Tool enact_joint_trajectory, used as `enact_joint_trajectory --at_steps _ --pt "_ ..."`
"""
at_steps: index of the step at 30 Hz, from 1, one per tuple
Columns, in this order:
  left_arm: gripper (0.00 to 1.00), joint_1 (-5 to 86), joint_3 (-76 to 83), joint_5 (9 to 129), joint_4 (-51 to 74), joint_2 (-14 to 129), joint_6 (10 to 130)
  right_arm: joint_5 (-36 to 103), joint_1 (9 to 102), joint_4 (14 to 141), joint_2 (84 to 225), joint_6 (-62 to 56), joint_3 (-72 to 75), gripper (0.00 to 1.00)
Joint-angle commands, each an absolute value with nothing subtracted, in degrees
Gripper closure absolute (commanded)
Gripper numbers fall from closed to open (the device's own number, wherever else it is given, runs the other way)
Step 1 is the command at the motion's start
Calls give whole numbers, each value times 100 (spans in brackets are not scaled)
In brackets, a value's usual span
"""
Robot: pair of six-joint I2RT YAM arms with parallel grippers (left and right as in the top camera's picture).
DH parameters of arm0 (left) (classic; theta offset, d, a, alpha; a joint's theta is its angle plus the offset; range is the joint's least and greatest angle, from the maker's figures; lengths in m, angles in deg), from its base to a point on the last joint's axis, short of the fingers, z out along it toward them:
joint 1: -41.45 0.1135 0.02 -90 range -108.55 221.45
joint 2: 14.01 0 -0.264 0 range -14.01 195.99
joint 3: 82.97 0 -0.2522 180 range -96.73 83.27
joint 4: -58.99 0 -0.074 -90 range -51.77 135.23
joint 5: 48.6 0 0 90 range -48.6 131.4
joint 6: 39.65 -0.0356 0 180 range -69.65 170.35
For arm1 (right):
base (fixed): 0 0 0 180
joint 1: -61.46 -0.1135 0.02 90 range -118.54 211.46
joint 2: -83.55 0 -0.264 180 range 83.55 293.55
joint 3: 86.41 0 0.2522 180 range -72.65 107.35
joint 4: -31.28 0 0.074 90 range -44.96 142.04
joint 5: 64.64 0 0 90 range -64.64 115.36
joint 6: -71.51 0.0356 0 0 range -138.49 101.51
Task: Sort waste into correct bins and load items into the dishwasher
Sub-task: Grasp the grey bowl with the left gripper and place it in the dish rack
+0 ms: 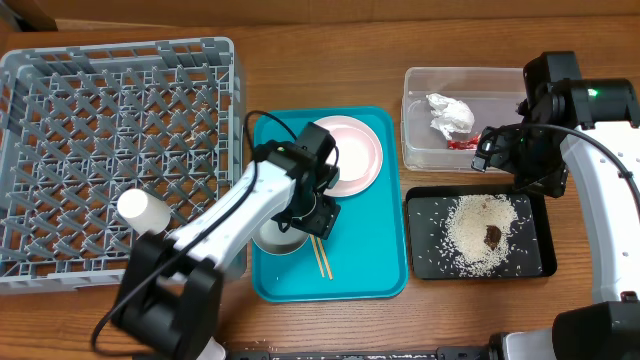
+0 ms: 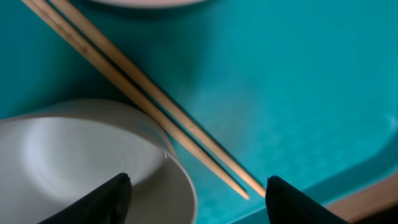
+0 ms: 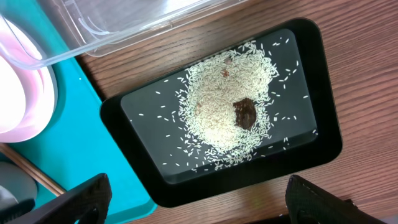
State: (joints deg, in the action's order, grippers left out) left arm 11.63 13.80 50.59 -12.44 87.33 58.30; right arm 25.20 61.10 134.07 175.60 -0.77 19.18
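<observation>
My left gripper (image 1: 316,214) is open and low over the teal tray. In the left wrist view its fingers (image 2: 196,202) straddle the rim of the grey bowl (image 2: 81,155) and the tips of the wooden chopsticks (image 2: 155,99). The bowl (image 1: 278,238) and chopsticks (image 1: 322,258) lie at the tray's front. The pale pink plate (image 1: 352,150) sits at the tray's back; I cannot tell a pinkish bowl apart from it. A white cup (image 1: 140,208) lies in the grey dish rack (image 1: 120,90). My right gripper (image 1: 492,150) is open and empty (image 3: 199,199) above the black tray (image 3: 323,93), which holds rice (image 3: 214,109) and a brown lump (image 3: 245,113). The clear tub (image 1: 415,110) holds the paper wad (image 1: 450,113) and red wrapper (image 1: 460,143).
The teal tray (image 1: 375,250) lies between the rack and the two bins; it also shows in the left wrist view (image 2: 280,81) and the right wrist view (image 3: 81,124). The black tray (image 1: 540,265) sits just in front of the tub. Bare wooden table surrounds them.
</observation>
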Motion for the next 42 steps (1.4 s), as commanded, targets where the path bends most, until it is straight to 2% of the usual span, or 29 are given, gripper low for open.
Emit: enact_joint_trajectory --at_steps 1,3,10,15,20,24,27,31,35,42 --pt "74 1154 1369 4981 -1305 9157 5939 2546 6121 13392 17431 -91 2003 9" --pt "96 1154 1364 4974 -1301 9166 5943 2546 6121 13394 17431 -91 2003 9" --pt "96 1241 746 4561 -1718 8436 6059 2544 6121 13436 17431 -91 2003 9" --pt "96 1987 -163 4449 -2171 7655 5657 2544 6121 13427 17431 -91 2003 9" --pt "96 3357 -694 5949 -2039 7360 4203 2544 6121 13431 17431 -91 2003 9" --pt "96 4631 -697 7894 -1886 7483 3205 2544 6121 13431 17431 -91 2003 9" --pt "96 5681 -694 9365 -1900 7839 2536 2546 6121 13429 17431 -91 2003 9" --pt "96 6585 -694 10563 -1897 8613 1987 2546 6121 13433 17431 -91 2003 9" --pt "96 7027 -694 11096 -1865 9395 1784 2544 6121 13433 17431 -91 2003 9" --pt "96 7656 -694 11260 -1821 10462 1755 2546 6121 13440 17431 -91 2003 9"
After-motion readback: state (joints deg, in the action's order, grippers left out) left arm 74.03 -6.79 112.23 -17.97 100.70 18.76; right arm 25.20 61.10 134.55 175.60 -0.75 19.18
